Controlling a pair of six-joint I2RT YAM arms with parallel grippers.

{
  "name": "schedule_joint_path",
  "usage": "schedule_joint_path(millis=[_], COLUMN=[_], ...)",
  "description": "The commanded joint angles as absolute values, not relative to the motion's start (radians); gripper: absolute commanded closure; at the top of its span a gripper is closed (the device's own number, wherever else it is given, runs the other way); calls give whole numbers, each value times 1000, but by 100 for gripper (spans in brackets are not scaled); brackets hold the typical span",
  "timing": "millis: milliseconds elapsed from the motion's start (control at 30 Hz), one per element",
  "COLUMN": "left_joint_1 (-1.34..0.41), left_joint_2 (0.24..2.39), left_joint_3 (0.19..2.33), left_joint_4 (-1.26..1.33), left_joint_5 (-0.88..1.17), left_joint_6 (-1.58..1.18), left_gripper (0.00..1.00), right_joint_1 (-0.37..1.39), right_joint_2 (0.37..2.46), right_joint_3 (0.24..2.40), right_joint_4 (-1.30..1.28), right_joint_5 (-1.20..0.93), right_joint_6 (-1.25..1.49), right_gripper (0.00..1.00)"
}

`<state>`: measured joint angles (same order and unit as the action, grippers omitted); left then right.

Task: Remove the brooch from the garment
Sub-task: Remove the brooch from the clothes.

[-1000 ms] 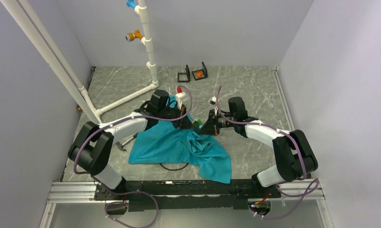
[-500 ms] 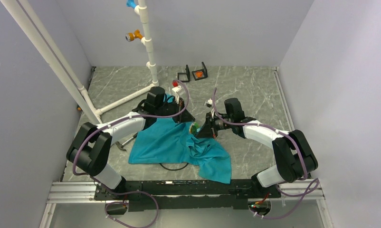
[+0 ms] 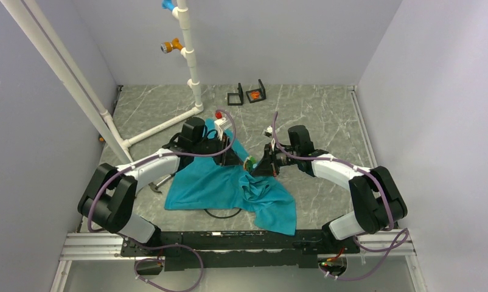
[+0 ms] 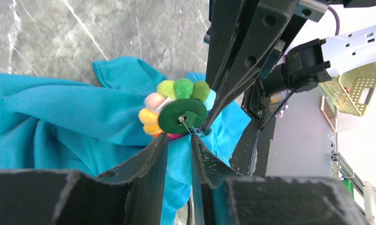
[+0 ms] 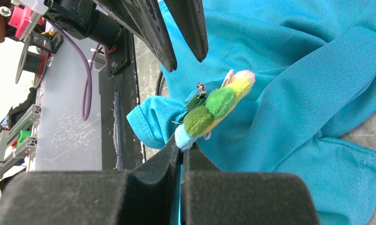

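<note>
The brooch (image 3: 250, 163) is a small fuzzy ornament in green, yellow, pink and pale blue. Its green backing disc and metal pin face the left wrist view (image 4: 177, 112). My right gripper (image 5: 181, 144) is shut on its pale-blue end (image 5: 214, 105), lifted off the table. A fold of the teal garment (image 5: 151, 123) is bunched against the pin. The rest of the garment (image 3: 217, 182) lies crumpled on the table. My left gripper (image 4: 180, 140) stands just short of the brooch, jaws a little apart, teal cloth (image 4: 59, 117) showing in the gap. From the right wrist its fingers (image 5: 151, 33) hold nothing.
A white pipe rack (image 3: 190, 61) with blue and orange fittings stands at the back left. Two small black stands (image 3: 246, 95) sit behind the arms. A black cable loop (image 3: 223, 214) pokes out under the garment's near edge. A metal tool (image 3: 159, 181) lies by its left edge.
My left gripper has gone from shut to open and shifted slightly to the left. The right gripper has kept its grip on the brooch and shifted slightly left.
</note>
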<state>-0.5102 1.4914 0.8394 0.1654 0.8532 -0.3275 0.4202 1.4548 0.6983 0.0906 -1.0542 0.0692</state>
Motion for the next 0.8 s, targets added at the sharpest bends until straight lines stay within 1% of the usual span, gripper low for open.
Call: schedule_joint_path(millis=[0,300,567,767], left_joint_1=[-532,-602,-602,-572], left_joint_2=[1475,1538,1561,1546], left_joint_3=[844,888,875,850], left_joint_4=[142,142,158,172], left_joint_5=[876,854,848,849], left_joint_6=[-301,-315,-345,-356], left_gripper=[70,70,75,77], right_joint_1=[417,417,417,417], right_joint_2=[1431,1428,1421,1420], right_joint_3=[716,716,712,711], right_joint_4=[119,123,120,118], right_joint_5=[-1057,-1061,-1071,-1074], right_joint_6=[62,67,60,59], right_gripper=[100,100,100,100])
